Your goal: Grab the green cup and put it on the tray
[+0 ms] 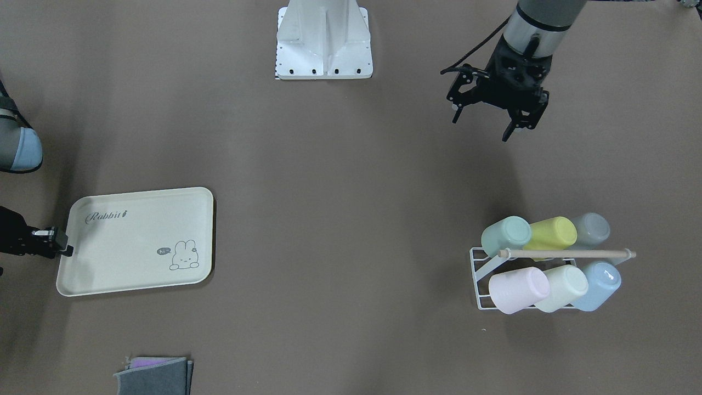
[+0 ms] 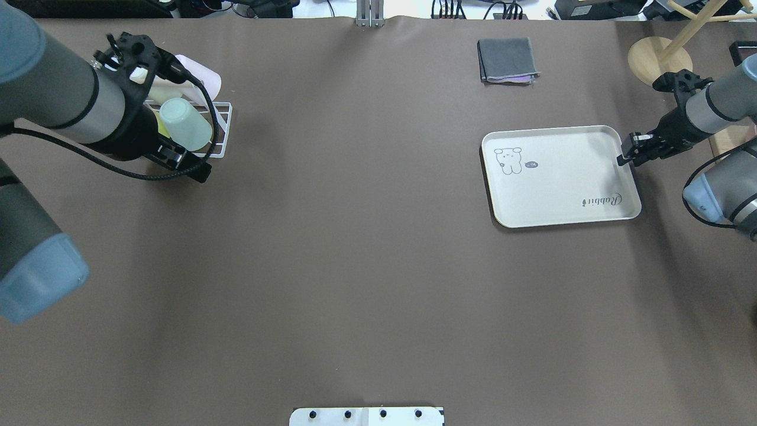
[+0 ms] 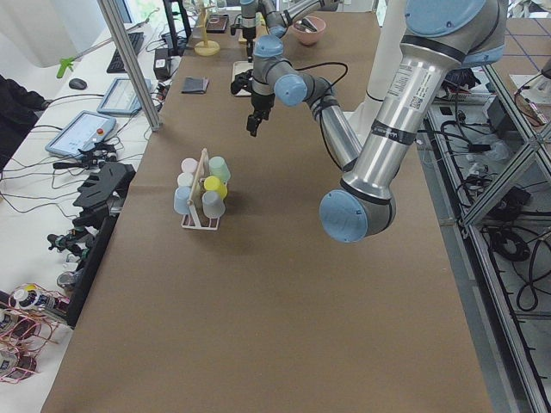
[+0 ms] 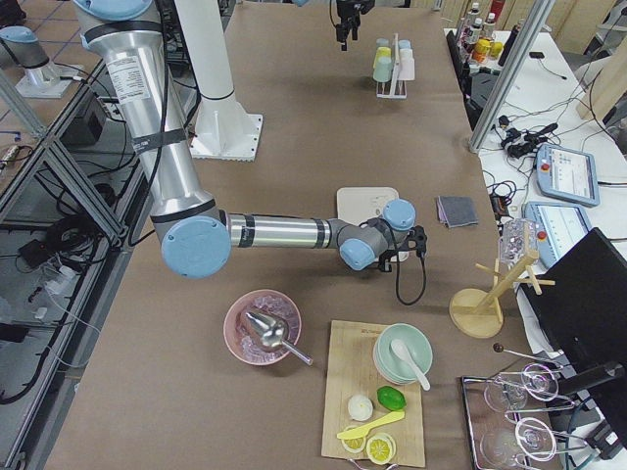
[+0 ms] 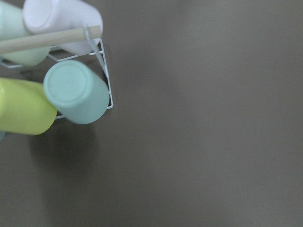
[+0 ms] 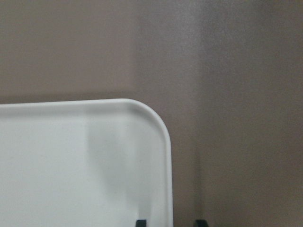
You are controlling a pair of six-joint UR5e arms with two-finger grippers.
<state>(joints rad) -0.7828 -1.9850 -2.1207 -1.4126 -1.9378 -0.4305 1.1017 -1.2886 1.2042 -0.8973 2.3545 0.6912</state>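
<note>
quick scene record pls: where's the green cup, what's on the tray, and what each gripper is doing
green cup: tilted on the white wire rack, base outward, end of the row nearer the robot, beside the yellow-green cup
tray: flat on the table, nothing on it
left gripper: open, holding nothing, over bare table on the robot's side of the rack
right gripper: at the tray's short edge, straddling the rim; grip unclear

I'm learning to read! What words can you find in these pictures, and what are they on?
"Rabbit": in script on the tray, near one corner.
The speech bubble beside the bunny drawing on the tray: too small to read.
</note>
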